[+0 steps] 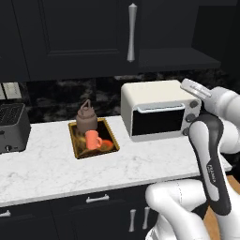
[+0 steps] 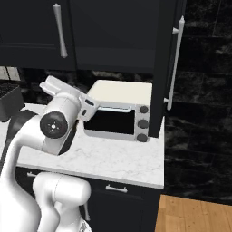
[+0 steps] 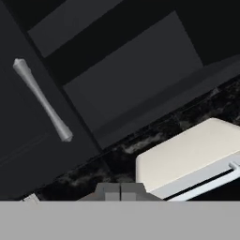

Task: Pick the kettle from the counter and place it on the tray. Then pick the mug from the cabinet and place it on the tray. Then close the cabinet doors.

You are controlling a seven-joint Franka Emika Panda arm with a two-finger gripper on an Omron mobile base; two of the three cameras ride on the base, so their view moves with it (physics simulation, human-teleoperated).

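Closest to us, the gripper point(image 3: 120, 191) has its fingertips pinched together, holding nothing, raised in front of the toaster oven point(image 1: 159, 108). Kettle point(image 1: 86, 118) and mug point(image 1: 93, 139) both sit on the tray point(image 1: 77, 143) on the counter point(image 1: 51, 164), so we judge only the cabinet doors are left. Left door point(image 1: 70, 35) looks shut; right door point(image 2: 164, 68) stands open, edge toward us. We'd reach round behind its outer face w/ closed fingers, then push in a smooth arc, staying clear of the oven top.

Non-task items on table
Cream toaster oven point(image 1: 159, 110) at back right; dark toaster point(image 1: 11, 126) far left; wall outlet point(image 1: 10, 90) above it.
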